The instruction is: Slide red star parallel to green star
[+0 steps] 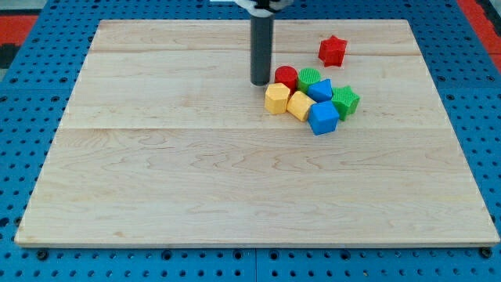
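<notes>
My tip [260, 82] rests on the wooden board [156, 196], touching no block, just left of the red cylinder [286, 77]. The red star [332, 50] sits alone toward the view's top right, apart from the cluster. The green star [345, 101] lies at the cluster's right edge, beside 2 blue blocks [322, 117].
</notes>
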You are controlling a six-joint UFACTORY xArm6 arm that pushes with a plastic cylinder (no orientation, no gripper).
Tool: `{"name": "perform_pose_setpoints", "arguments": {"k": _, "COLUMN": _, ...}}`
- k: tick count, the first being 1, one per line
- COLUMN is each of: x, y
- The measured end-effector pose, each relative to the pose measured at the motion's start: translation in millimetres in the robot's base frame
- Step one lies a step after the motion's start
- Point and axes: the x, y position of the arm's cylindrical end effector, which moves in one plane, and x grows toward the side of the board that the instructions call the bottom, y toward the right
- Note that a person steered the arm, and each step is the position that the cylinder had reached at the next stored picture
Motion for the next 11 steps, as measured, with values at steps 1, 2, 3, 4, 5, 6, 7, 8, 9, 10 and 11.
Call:
{"name": "perform_pose_setpoints", "arguments": {"k": 1, "x": -47.6, "y": 30.3}}
{"name": "perform_pose_setpoints", "arguments": {"k": 2, "x": -70.1, "y": 85.9}}
{"name": "perform_pose_setpoints", "arguments": {"k": 3, "x": -79.3, "y": 106.4}}
{"name": "perform_pose_setpoints", "arguments": {"k": 4, "x": -60.3, "y": 152.6}}
{"name": "perform_pose_setpoints", "arguments": {"k": 5, "x": -28.2, "y": 189.9}}
{"name": "perform_pose_setpoints", "arguments": {"k": 6, "x": -8.7, "y": 226.7}}
{"name": "perform_pose_setpoints", "arguments": {"k": 7, "x": 2.6, "y": 220.3}}
{"name": "perform_pose_setpoints", "arguments": {"k": 8, "x": -7.4, "y": 180.7}}
{"name": "perform_pose_setpoints", "arguments": {"k": 9, "x": -3.5, "y": 154.3}}
{"name": "perform_pose_setpoints", "arguments": {"k": 10, "x": 25.0, "y": 152.3}}
{"name": "perform_pose_setpoints", "arguments": {"k": 11, "x": 33.2, "y": 163.1}}
